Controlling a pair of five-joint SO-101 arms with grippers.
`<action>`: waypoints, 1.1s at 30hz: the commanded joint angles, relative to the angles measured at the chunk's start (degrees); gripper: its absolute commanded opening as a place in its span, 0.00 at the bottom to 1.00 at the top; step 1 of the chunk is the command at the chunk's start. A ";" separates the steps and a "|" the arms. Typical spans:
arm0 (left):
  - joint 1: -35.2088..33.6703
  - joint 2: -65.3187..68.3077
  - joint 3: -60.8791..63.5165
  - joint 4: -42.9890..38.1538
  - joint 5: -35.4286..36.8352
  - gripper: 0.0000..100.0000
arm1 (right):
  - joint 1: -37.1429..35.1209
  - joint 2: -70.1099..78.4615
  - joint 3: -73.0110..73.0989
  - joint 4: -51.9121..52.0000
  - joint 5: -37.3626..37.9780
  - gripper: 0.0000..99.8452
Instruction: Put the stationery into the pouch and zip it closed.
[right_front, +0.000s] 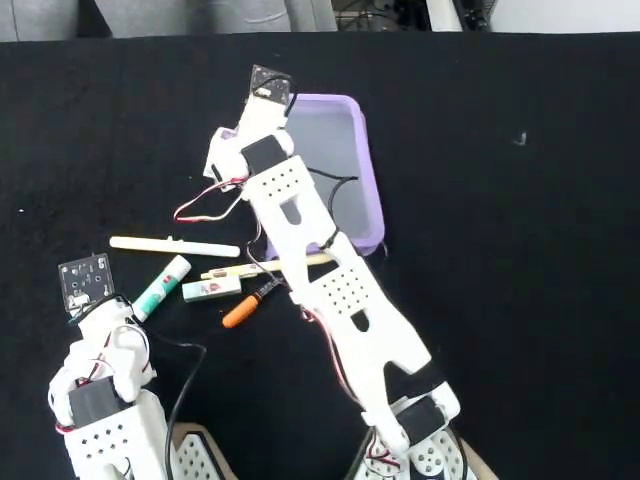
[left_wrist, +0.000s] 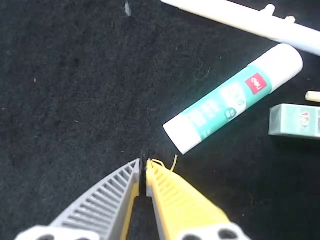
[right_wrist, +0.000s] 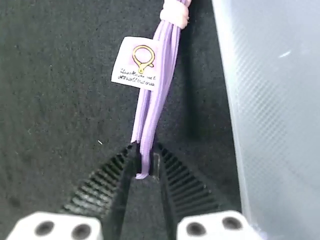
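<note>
A purple pouch (right_front: 350, 110) with a translucent face (right_wrist: 270, 100) lies at the back of the black table. From its edge runs a lilac strap (right_wrist: 150, 100) with a white tag (right_wrist: 137, 62), and my right gripper (right_wrist: 145, 161) is shut on the strap's end. The stationery lies loose in front of the pouch: a long white stick (right_front: 175, 245), a green-and-white glue stick (left_wrist: 232, 97), a small eraser (right_front: 212, 290), an orange marker (right_front: 247, 306) and a pale pencil (right_front: 235, 270). My left gripper (left_wrist: 143, 165) is shut with nothing in it, just short of the glue stick's near end.
The right arm (right_front: 340, 290) stretches across the table over the pencil and part of the marker. The left arm (right_front: 100, 390) stays near the front left corner. Loose cables (right_front: 205, 205) hang beside the right arm.
</note>
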 joint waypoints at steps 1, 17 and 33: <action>-0.22 -0.35 1.19 0.35 0.26 0.03 | -0.18 -1.27 -2.86 -1.05 2.81 0.01; -0.22 -0.35 1.19 0.35 0.26 0.03 | -2.90 -29.41 -2.77 11.60 38.15 0.01; -0.22 -0.35 1.19 0.35 0.26 0.03 | -5.10 -59.91 -2.42 10.29 55.38 0.01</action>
